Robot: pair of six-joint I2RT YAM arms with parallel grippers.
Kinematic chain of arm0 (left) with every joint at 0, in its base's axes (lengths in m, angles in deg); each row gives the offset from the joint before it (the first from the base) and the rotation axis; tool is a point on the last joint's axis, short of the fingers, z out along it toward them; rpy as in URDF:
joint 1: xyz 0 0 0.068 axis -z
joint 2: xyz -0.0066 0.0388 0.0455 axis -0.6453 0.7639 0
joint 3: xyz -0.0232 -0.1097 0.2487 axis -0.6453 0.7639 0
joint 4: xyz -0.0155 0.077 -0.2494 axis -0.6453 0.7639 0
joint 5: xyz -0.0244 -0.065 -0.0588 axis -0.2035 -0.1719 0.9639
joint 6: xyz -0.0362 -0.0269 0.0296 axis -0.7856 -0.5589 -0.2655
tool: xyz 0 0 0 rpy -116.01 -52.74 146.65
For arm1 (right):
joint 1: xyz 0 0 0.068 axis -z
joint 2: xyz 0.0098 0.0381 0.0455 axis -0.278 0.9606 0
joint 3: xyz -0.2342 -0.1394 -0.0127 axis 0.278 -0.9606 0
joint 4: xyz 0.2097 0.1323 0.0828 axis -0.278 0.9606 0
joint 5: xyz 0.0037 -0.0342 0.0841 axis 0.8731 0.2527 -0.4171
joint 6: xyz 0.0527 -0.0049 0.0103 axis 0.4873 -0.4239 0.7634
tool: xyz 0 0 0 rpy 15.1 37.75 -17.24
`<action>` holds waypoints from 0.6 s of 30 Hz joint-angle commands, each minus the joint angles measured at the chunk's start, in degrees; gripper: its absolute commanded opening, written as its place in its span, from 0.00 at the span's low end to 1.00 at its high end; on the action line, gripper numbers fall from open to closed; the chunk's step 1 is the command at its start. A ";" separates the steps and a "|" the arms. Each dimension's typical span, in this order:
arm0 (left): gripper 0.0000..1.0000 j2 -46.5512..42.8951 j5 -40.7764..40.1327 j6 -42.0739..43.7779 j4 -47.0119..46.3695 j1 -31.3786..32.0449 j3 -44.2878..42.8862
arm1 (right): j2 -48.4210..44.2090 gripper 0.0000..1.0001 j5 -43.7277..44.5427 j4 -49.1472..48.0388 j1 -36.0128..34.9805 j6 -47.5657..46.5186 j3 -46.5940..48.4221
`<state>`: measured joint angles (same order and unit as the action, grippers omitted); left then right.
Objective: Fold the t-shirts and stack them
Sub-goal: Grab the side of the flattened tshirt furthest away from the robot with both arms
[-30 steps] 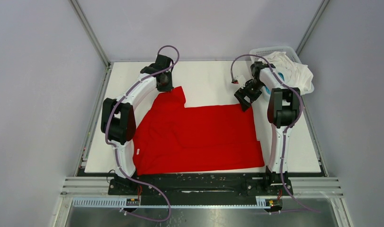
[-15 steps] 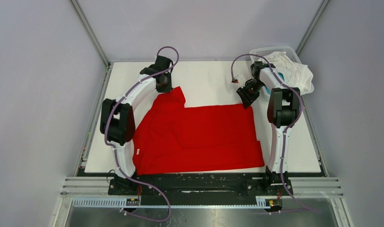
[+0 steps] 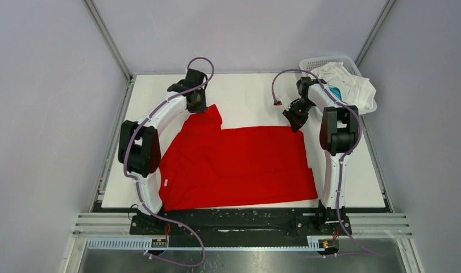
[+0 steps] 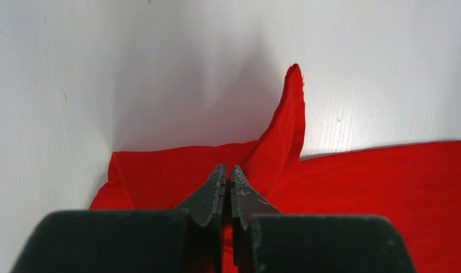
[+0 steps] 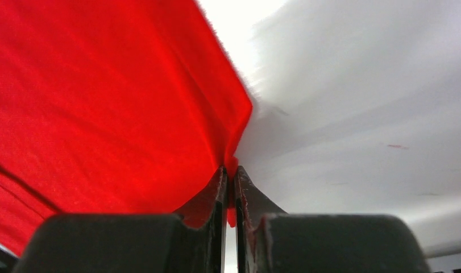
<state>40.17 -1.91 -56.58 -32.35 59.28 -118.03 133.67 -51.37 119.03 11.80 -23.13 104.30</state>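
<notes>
A large red t-shirt (image 3: 239,162) lies spread on the white table (image 3: 245,96), with one flap (image 4: 287,125) raised at its far left. My left gripper (image 3: 200,108) is at that far left corner, its jaws (image 4: 228,172) shut with red cloth pinched between them. My right gripper (image 3: 296,121) is at the shirt's far right corner. There its jaws (image 5: 231,172) are shut on the red edge (image 5: 239,114), which shows between the fingers. A white t-shirt (image 3: 347,79) and a teal-blue one (image 3: 335,91) lie heaped in the basket.
A white lattice basket (image 3: 318,60) stands at the table's far right corner, close behind the right arm. Grey walls with metal posts enclose the table. The arm bases sit on a black rail (image 3: 239,219) along the near edge.
The right gripper's jaws went from wide open to shut on the shirt's far right corner, and it shifted slightly toward the near edge. The left gripper stayed shut in place.
</notes>
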 commanded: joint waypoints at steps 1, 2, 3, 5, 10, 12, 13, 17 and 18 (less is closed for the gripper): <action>0.00 -5.54 0.17 -1.54 -3.82 0.32 2.72 | -7.75 0.02 3.31 -0.73 -2.28 -6.71 -5.71; 0.00 -6.03 0.67 -1.75 -3.88 0.33 3.18 | -8.96 0.01 3.06 -1.31 -2.60 -7.29 -6.85; 0.00 -6.56 0.80 -1.99 -3.97 0.38 3.75 | -10.25 0.00 2.41 -1.94 -2.80 -8.13 -8.19; 0.00 -7.85 0.86 -2.16 -4.54 0.56 5.25 | -13.23 0.00 2.26 -4.57 -3.54 -7.00 -11.64; 0.00 -11.94 2.41 -2.72 -6.72 1.01 9.87 | -21.59 0.00 3.92 -12.67 -4.57 -3.36 -21.97; 0.00 -13.85 3.63 -2.98 -7.95 1.32 12.12 | -24.45 0.00 3.29 -14.74 -4.75 -0.41 -25.24; 0.00 -14.72 4.13 -3.06 -8.36 1.56 13.04 | -25.71 0.00 3.04 -15.53 -4.99 0.45 -26.74; 0.00 -18.80 2.79 -2.99 -8.10 3.04 16.69 | -30.97 0.00 5.33 -17.28 -6.86 2.24 -32.73; 0.00 -20.09 2.06 -3.25 -7.92 3.27 17.79 | -32.07 0.00 5.89 -17.43 -7.15 2.88 -34.41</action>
<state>26.21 0.49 -58.90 -37.50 61.25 -103.12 107.04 -48.16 104.51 6.67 -23.72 74.61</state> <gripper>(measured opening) 0.022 0.111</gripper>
